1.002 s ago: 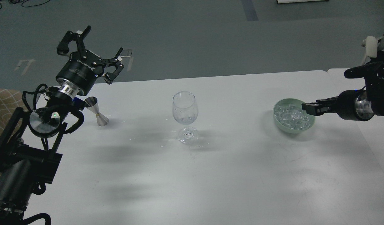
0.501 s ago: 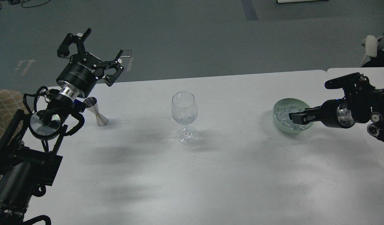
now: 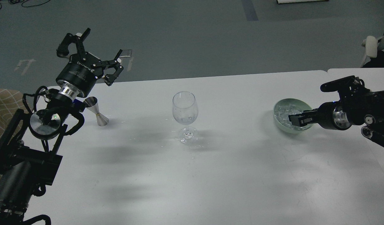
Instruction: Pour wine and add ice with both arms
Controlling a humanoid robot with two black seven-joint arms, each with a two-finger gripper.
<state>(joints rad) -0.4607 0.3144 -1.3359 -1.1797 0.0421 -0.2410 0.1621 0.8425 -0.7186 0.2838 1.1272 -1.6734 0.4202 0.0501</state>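
Note:
A clear wine glass [image 3: 185, 109] stands upright mid-table, with a little clear wine [image 3: 185, 119] barely visible low in its bowl. A pale green bowl [image 3: 277, 120] at the right holds many small clear ice cubes [image 3: 285, 111]. My right gripper [image 3: 294, 120] comes in from the right and reaches low over the bowl's near side, down at the ice. It is dark and its fingers cannot be told apart. My left gripper [image 3: 96, 53] is open and empty, raised above the table's far left corner, well left of the glass.
A small steel jigger [image 3: 97, 111] stands on the white table [image 3: 210, 175] just below my left gripper. A few water drops lie around the glass foot [image 3: 188, 135]. A second table edge [image 3: 345, 71] adjoins at the far right.
My right arm has dropped and its gripper has moved left and down, from the bowl's right rim to low over the ice. The left arm has barely moved.

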